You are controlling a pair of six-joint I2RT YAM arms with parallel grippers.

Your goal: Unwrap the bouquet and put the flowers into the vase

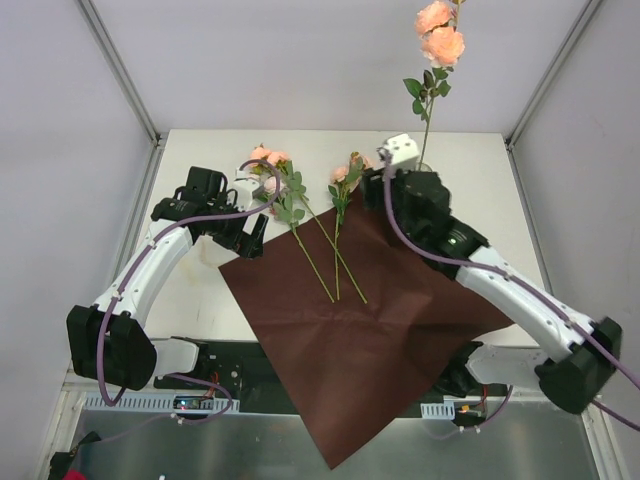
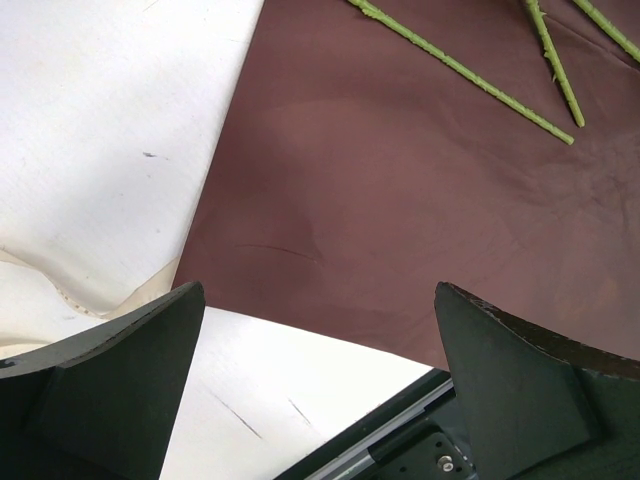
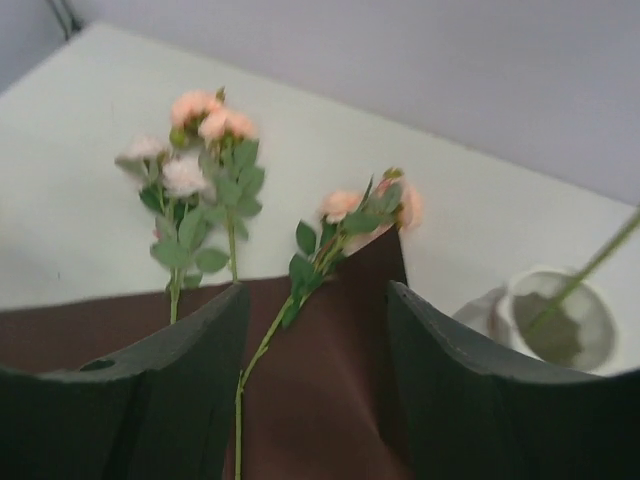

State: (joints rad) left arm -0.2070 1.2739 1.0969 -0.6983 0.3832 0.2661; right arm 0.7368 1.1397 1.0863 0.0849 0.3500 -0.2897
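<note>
The maroon paper [image 1: 370,330] lies unfolded on the table. On it lie flowers, one bunch of peach roses [image 1: 272,165] at the left and a single stem [image 1: 345,185] beside it. They also show in the right wrist view as the bunch [image 3: 195,150] and the single stem [image 3: 345,215]. Another flower [image 1: 440,35] stands tall, its stem [image 3: 590,270] in the white vase [image 3: 590,345]. My right wrist hides the vase from above. My right gripper [image 3: 315,295] is open and empty, just left of the vase. My left gripper [image 2: 318,300] is open and empty over the paper's left edge.
A cream ribbon [image 2: 60,290] lies on the white table [image 1: 190,290] left of the paper. The paper's near corner [image 1: 345,440] hangs over the table's front edge. Grey walls with metal posts [image 1: 120,70] enclose the table on three sides.
</note>
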